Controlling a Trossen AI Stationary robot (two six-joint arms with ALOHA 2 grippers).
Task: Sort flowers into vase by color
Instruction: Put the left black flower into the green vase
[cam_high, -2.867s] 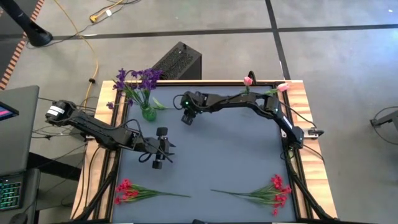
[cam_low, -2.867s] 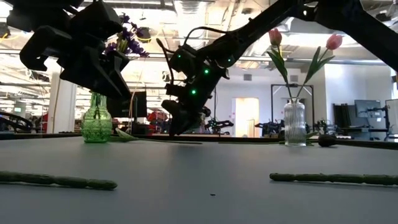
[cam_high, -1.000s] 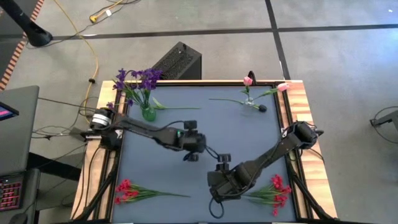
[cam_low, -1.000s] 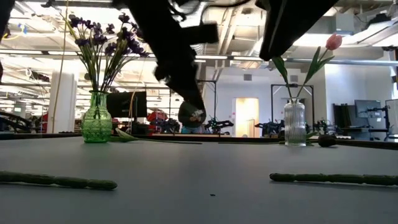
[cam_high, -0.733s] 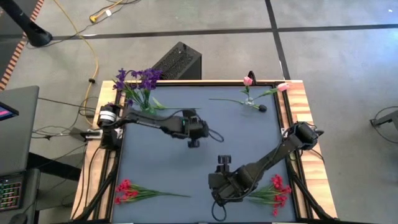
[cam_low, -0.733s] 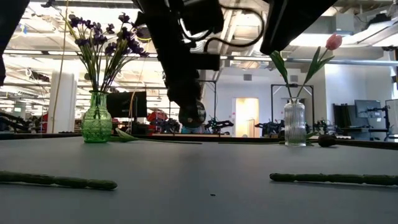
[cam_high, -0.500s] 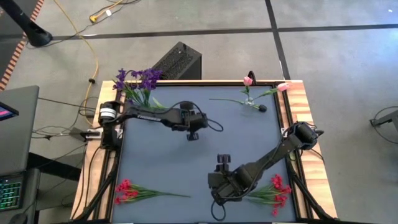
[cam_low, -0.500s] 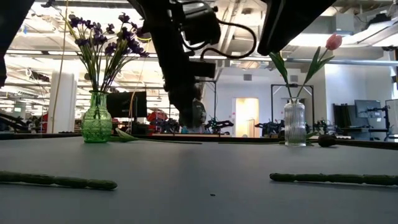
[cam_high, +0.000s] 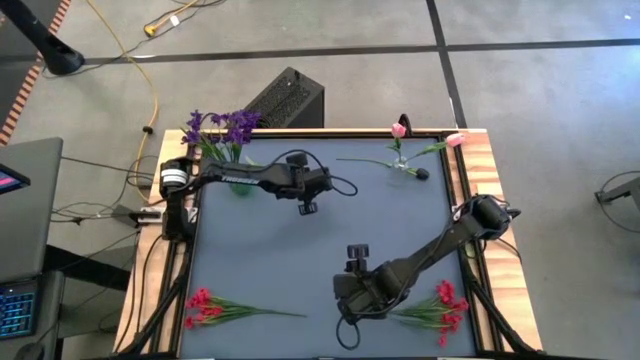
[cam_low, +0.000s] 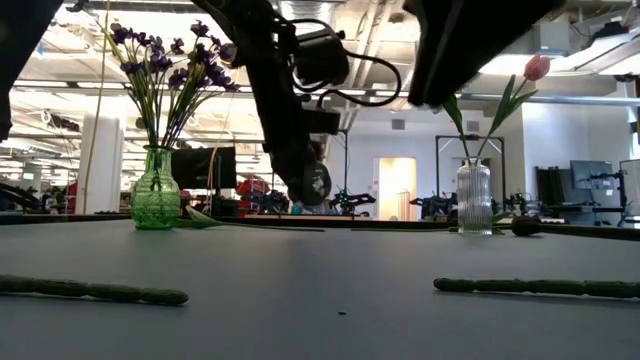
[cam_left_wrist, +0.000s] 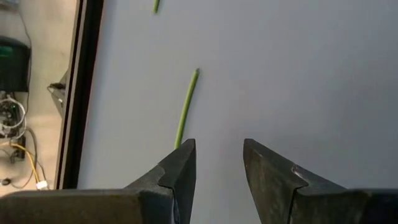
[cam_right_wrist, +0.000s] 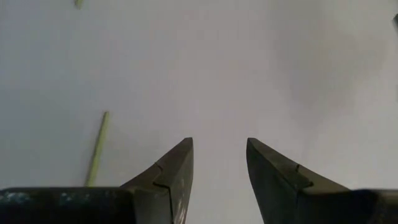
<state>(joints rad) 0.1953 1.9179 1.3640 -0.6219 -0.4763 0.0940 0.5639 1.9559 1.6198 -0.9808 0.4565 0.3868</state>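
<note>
From straight overhead, the left gripper (cam_high: 307, 207) has moved up toward the far edge of the dark blue-grey table mat (cam_high: 390, 220), nearer the green glass vase (cam_high: 238, 184) of purple clustered flowers (cam_high: 222, 125) than it was half a second ago, while the right gripper (cam_high: 356, 253) stays almost where it was, near the front of the table beside the right-hand spray of small red blossoms (cam_high: 440, 305). A second red spray (cam_high: 205, 305) lies at the front left, and a loose green stem (cam_high: 362, 161) rests flat near the clear ribbed glass vase (cam_high: 398, 160) holding pink tulips (cam_high: 399, 129). Across the table at mat height, the green vase (cam_low: 155, 190) stands at far left and the clear vase (cam_low: 473, 197) at far right, each upright, with two green stems (cam_low: 95, 291) lying in the foreground, unchanged. Past the left wrist, that gripper's dark fingers (cam_left_wrist: 180, 168) stand apart and empty above a thin green stem (cam_left_wrist: 186, 109). Past the right wrist, its fingers (cam_right_wrist: 177, 171) are likewise spread, holding nothing, with a pale green stem tip (cam_right_wrist: 97, 148) just beside them.
</note>
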